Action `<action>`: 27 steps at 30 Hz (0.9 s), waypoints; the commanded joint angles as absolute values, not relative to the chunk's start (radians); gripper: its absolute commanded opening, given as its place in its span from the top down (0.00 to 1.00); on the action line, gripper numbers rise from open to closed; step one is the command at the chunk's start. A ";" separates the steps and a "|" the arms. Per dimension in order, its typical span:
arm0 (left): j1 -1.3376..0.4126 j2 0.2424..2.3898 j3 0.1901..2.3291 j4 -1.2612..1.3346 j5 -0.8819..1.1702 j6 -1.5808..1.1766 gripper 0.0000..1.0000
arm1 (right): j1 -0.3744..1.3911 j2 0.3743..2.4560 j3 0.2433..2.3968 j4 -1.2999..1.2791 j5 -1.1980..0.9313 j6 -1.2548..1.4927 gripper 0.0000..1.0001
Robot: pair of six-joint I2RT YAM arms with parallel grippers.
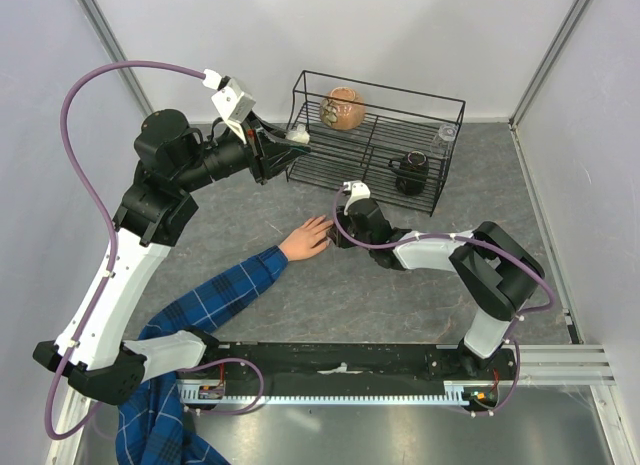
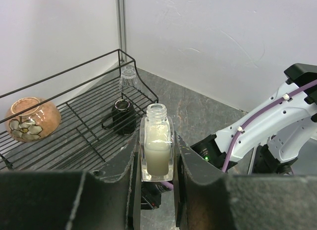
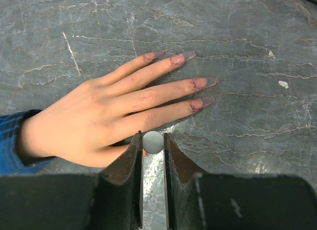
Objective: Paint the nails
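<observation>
Right tool's point(image 3: 153, 137) cap point(image 3: 153, 143) near pink-smeared nails point(image 3: 210, 82)

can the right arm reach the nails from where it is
Likely yes: its fingers, shut on a white cap, hang right at the hand, and nothing covers the four nails in view.

We are in a robotics lab cell: plain white panel walls point(image 1: 400, 35) on aluminium posts point(image 1: 108, 35) enclose a grey tabletop point(image 1: 400, 305), with the left arm point(image 1: 100, 295) and right arm point(image 1: 430, 250) bolted to a slotted rail point(image 1: 340, 385) at the near edge.
</observation>
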State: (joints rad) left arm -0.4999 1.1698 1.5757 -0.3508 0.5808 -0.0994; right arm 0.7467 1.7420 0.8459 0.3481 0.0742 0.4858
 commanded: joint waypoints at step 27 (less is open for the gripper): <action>-0.503 1.167 1.595 -0.334 0.592 -0.074 0.98 | 0.741 1.710 0.859 0.339 0.051 0.485 1.00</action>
